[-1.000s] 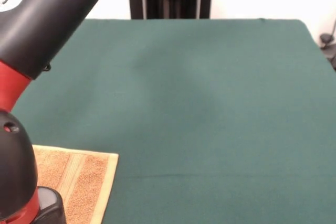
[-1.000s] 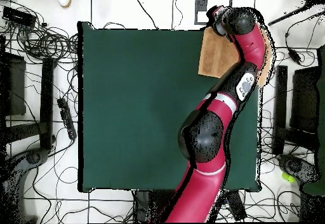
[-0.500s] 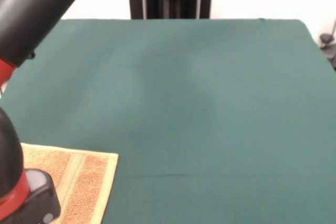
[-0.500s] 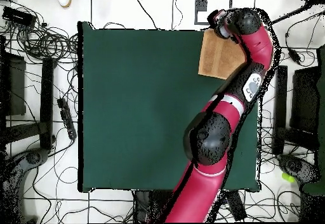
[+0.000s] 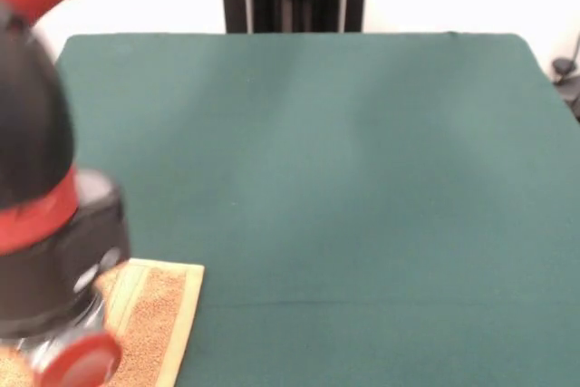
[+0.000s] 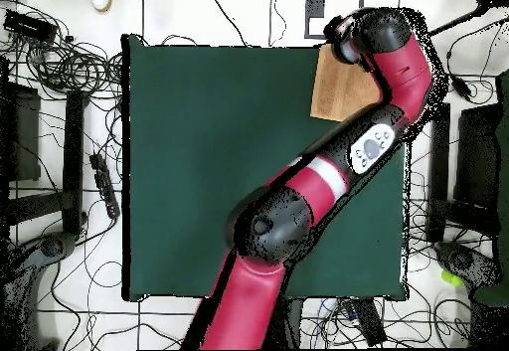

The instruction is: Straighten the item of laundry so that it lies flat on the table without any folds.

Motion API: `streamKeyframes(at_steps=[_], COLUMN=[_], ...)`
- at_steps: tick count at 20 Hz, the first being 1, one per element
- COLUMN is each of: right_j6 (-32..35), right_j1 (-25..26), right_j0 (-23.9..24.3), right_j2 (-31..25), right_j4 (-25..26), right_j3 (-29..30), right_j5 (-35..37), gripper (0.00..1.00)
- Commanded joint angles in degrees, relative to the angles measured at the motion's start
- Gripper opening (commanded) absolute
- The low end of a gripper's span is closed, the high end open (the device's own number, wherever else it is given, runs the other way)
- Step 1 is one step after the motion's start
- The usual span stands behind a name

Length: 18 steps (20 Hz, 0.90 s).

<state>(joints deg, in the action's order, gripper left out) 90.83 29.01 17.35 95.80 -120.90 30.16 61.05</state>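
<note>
One towel (image 5: 154, 314) lies flat at the near left corner of the green table (image 5: 362, 178) in the front view, partly hidden by the arm's (image 5: 45, 224) bulky wrist. From overhead, the arm (image 6: 393, 79) crosses the table and covers the towel's (image 6: 338, 88) right edge. Cables (image 6: 60, 64) litter the floor around. Whether the gripper (image 6: 338, 31) is apart or together cannot be told.
</note>
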Motion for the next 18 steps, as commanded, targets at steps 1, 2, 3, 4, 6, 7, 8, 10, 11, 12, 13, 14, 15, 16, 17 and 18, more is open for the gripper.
streamKeyframes(at_steps=[1, 2, 3, 4, 6, 7, 8, 10, 11, 12, 13, 14, 15, 16, 17, 18], right_j6=[-23.8, -24.3, -24.7, -25.9, -31.0, -32.6, -34.7, -36.7, -36.4, -36.4, -36.8, -36.8, -36.8, -36.5, -35.2, -34.3], right_j1=[-3.8, -4.6, -5.2, -5.9, -6.9, -7.3, -7.8, -8.7, -9.2, -9.6, -10.1, -10.5, -11.0, -11.4, -11.8, -12.0], right_j0=[-10.9, -11.9, -12.8, -13.6, -14.5, -14.5, -14.5, -13.8, -13.1, -12.7, -12.2, -11.8, -11.3, -10.7, -9.9, -9.2], right_j2=[-22.9, -24.0, -24.8, -25.5, -27.8, -29.7, -31.9, -35.4, -36.4, -36.9, -37.5, -38.2, -38.9, -39.5, -40.0, -40.2], right_j4=[11.6, 13.2, 14.8, 16.7, 19.3, 19.9, 19.7, 20.8, 22.8, 24.9, 26.8, 28.5, 30.3, 32.0, 34.3, 36.2], right_j3=[22.9, 24.5, 25.7, 26.9, 28.2, 28.6, 29.1, 29.2, 28.9, 28.7, 28.3, 28.0, 27.6, 26.8, 25.8, 24.7], right_j5=[7.7, 6.8, 5.7, 4.3, 0.6, 0.1, -0.6, 0.1, 1.4, 1.9, 2.2, 2.4, 2.6, 2.7, 3.3, 4.2], gripper=[1.0, 1.0, 1.0, 1.0, 1.0, 1.0, 1.0, 1.0, 1.0, 1.0, 1.0, 1.0, 1.0, 1.0, 1.0, 1.0])
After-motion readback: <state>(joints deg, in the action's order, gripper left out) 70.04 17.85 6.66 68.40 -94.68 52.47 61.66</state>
